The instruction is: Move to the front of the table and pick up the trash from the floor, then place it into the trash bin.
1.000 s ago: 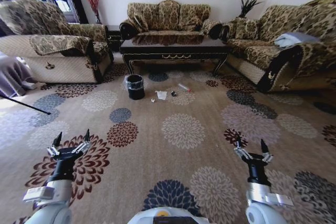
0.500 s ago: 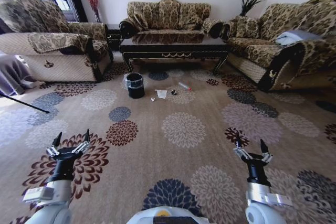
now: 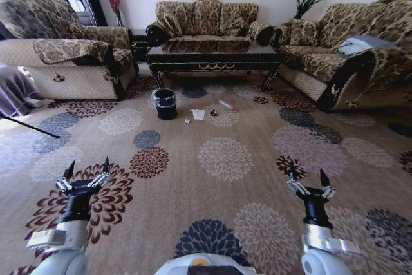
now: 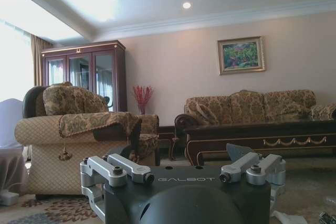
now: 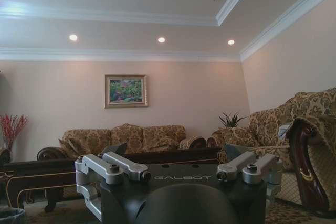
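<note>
The table [image 3: 212, 62] stands across the room before the middle sofa; it also appears in the left wrist view [image 4: 262, 140] and the right wrist view [image 5: 31, 174]. On the carpet in front of it lies the trash: a white napkin [image 3: 198, 115], a dark wrapper [image 3: 213, 113], a slim bottle [image 3: 226, 105] and a small scrap [image 3: 187, 121]. Just left of them stands the black trash bin [image 3: 165, 104] with a clear liner. My left gripper [image 3: 88, 165] and right gripper [image 3: 306, 175] are held low in front of me, both open and holding nothing, far from the trash.
Patterned sofas line the left [image 3: 64, 56], back [image 3: 206, 24] and right [image 3: 360, 56]. A grey cloth [image 3: 13, 91] and a thin dark rod [image 3: 32, 130] lie at the left. Broad flowered carpet [image 3: 222, 159] stretches between me and the trash.
The whole picture has shifted very slightly, so the camera has moved a little. Both arms hold the same pose with fingers open.
</note>
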Robot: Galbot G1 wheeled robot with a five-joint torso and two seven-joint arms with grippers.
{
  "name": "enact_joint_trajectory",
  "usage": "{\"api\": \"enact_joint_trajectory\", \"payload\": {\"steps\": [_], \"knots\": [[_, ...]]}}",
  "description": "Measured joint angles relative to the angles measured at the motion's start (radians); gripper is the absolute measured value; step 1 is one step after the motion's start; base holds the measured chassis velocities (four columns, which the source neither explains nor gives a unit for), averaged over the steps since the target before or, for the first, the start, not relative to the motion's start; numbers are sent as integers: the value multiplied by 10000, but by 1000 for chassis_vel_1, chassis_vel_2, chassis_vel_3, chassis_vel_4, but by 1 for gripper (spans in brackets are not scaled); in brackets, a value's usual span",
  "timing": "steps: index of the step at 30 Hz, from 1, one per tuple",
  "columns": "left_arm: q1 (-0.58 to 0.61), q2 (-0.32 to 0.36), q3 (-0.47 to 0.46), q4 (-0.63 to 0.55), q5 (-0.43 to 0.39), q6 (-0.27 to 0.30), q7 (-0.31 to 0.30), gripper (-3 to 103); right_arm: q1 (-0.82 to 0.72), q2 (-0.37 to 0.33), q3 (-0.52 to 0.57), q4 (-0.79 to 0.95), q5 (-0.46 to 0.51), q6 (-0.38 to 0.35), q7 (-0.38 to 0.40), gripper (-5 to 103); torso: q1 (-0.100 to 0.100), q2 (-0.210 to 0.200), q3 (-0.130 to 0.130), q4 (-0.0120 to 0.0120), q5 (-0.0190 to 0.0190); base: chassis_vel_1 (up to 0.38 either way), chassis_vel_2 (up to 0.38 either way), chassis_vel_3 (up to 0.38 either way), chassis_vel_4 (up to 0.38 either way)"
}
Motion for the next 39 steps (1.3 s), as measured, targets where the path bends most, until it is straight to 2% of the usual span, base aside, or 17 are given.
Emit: {"api": "enact_joint_trajectory", "payload": {"steps": [18,29,33,39], "knots": [[181,-226,-110,-119,191,-109,4,100,95,19,-363,-80,-68,0,37,100,6,59,51,0,0,-75,72,70,-73],[197,-258,-69,-94,288,-113,9,100,167,19,-420,-228,-126,27,55,100,12,75,68,0,-3,-307,284,292,-291],[220,-236,-43,-108,387,-97,10,100,115,-8,-327,-227,-511,10,79,100,12,80,70,0,1,-369,375,381,-372],[277,-109,-22,-126,670,229,-26,100,-102,-197,-234,-144,-1046,-627,437,100,12,87,74,0,-1,-380,365,371,-372]]}}
